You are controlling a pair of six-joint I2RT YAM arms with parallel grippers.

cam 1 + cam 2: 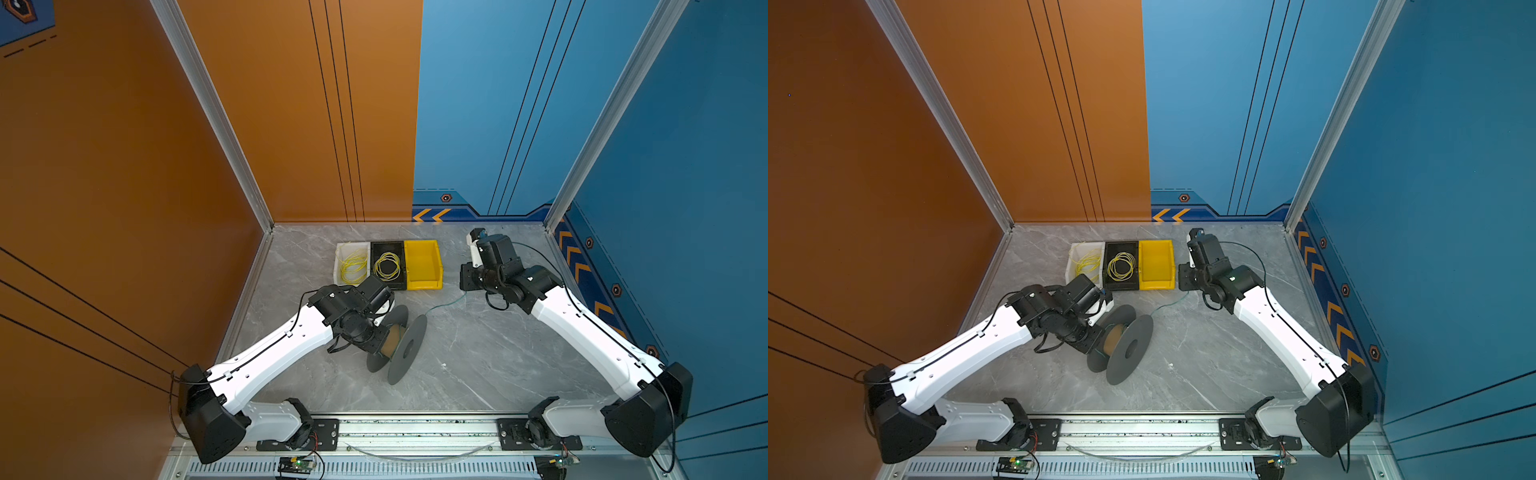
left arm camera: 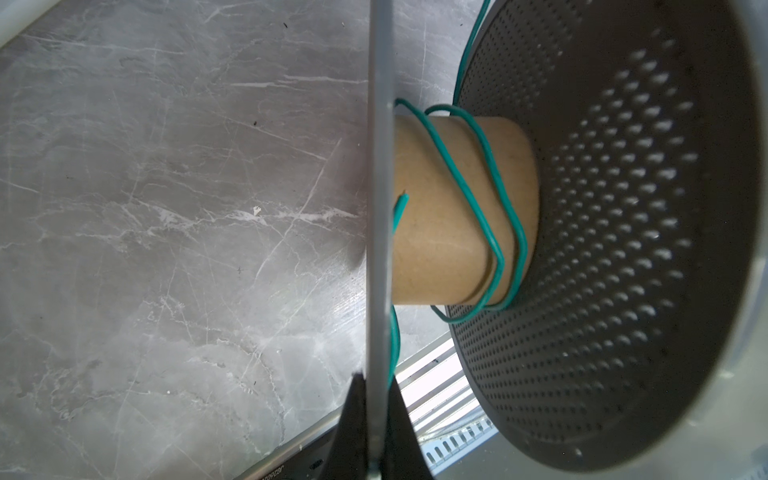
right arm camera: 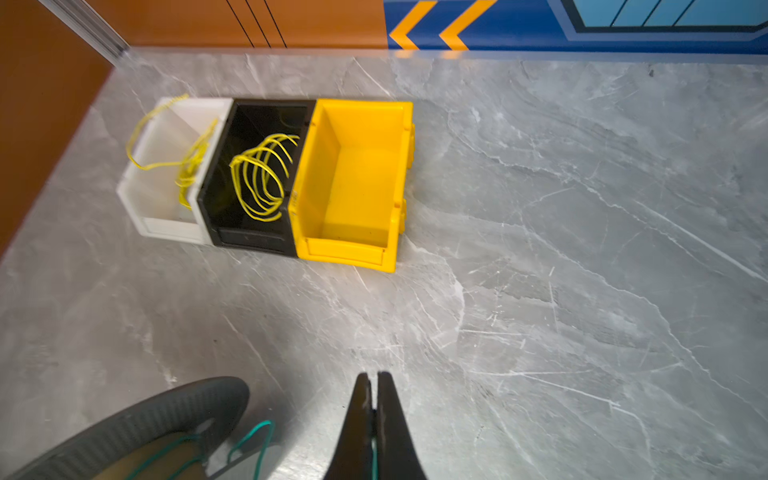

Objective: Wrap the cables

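— Teal wire (image 2: 457,179); where does it sit right now?

— A couple of loose turns lie slantwise round the cardboard core (image 2: 436,249) of the grey spool (image 1: 409,349). Its cut end pokes up just beside the flange (image 2: 378,166) that my left wrist view sees edge-on; the outer turn lies against the perforated flange (image 2: 623,249). In both top views the rest leaves the spool and runs across the grey marble-look table (image 1: 478,353) to my right end effector (image 3: 374,376).

— And what are your end effectors doing?

— My left end effector (image 2: 375,378) is pinching the rim of that edge-on flange, one black finger on each face. My right one is pressed together on the wire, raised over the table and apart from the spool; a sliver of teal shows between its fingers (image 3: 390,415).

— Anything else on the table?

— Three bins stand touching in a row near the back wall: a white bin (image 3: 166,224), a black bin (image 3: 249,241) and a yellow bin (image 3: 345,249); yellow wire coils (image 3: 237,178) lie in the white and the black one.
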